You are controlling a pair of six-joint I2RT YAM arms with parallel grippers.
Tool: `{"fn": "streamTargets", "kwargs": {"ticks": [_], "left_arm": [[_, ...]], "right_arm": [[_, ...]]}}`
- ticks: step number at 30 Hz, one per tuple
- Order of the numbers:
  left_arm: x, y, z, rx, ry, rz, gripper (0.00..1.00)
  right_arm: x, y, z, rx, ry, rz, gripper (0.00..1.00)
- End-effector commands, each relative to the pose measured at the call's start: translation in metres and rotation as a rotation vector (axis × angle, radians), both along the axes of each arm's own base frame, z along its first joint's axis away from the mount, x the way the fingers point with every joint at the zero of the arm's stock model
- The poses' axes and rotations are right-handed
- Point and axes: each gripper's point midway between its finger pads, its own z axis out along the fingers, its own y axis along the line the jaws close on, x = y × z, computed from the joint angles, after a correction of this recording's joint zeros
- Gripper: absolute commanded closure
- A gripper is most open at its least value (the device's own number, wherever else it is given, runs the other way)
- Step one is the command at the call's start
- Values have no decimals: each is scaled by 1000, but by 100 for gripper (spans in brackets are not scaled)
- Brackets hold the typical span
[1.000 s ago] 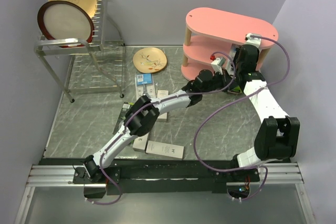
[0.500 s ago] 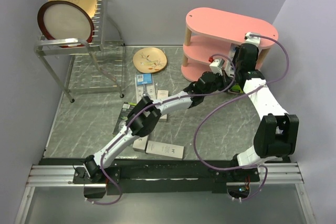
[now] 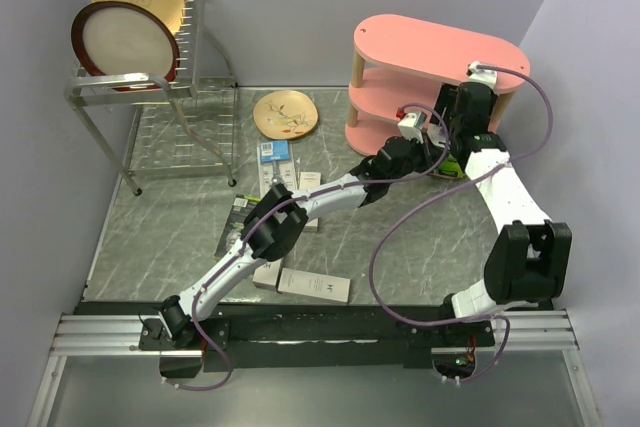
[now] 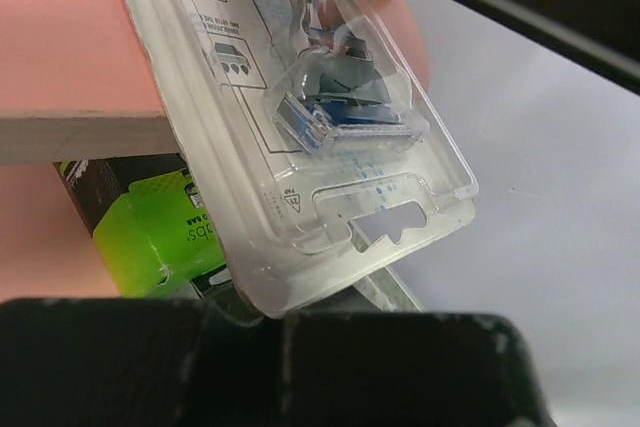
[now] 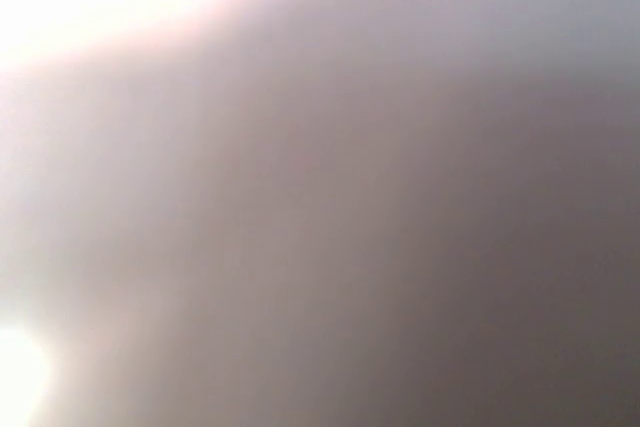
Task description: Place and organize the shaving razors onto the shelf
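The pink shelf [image 3: 440,47] stands at the back right. My left gripper [image 3: 400,154] reaches to its middle tier. In the left wrist view it [image 4: 270,332] is a dark mass shut on the lower corner of a clear blue-white blister card [image 4: 300,97], which leans tilted across the pink board [image 4: 70,27]. A black-and-lime-green box [image 4: 150,237] lies under that board. My right gripper [image 3: 445,137] is at the shelf's right side, its fingers hidden; its wrist view is a blur. On the table lie another blister card [image 3: 274,159], a black-green box [image 3: 237,217] and white boxes [image 3: 314,285].
A metal dish rack [image 3: 150,87] with two plates stands at the back left. A small patterned plate [image 3: 285,113] lies on the table between the rack and the shelf. The right wall runs close behind the shelf.
The left arm has edged slightly toward the shelf. The right gripper has opened beside it. The packs on the table have not moved.
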Motion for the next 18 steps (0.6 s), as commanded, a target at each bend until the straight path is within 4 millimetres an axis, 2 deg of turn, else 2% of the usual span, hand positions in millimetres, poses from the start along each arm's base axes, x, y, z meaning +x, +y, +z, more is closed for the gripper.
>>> {"fn": "streamTargets", "kwargs": {"ticks": [1,8,10,11,13,14,15,16,17,18], "left_arm": [[-1,-2,46,-80,-74,8,99],[2,-1,48,-79,-91,18,99],[-4,-4,45,-75,-83,-7,99],[-4,-3,46,-72,-79,-6,99],[-9,-2,38,-48,-55,-28,99],[-14,1,47,-43,-56,-43,99],[-19,3,47,-23,-62,-66,97],[-26,11,18,38,-23,-96,93],[-32,25,47,15,-39,-91,90],[-38,36,58,-16,-66,-87,87]], "right_arm": [[-28,-2,71,27,-130,-13,20],[-79,4,80,67,-107,9,20],[-92,9,70,90,-61,28,20],[-100,10,74,95,-68,30,20],[-111,10,66,104,-41,25,20],[-119,9,73,104,-60,18,20],[-123,7,73,103,-59,8,20],[-126,5,75,103,-64,-3,20],[-130,4,79,100,-78,-7,20],[-133,3,81,98,-83,-12,19]]}}
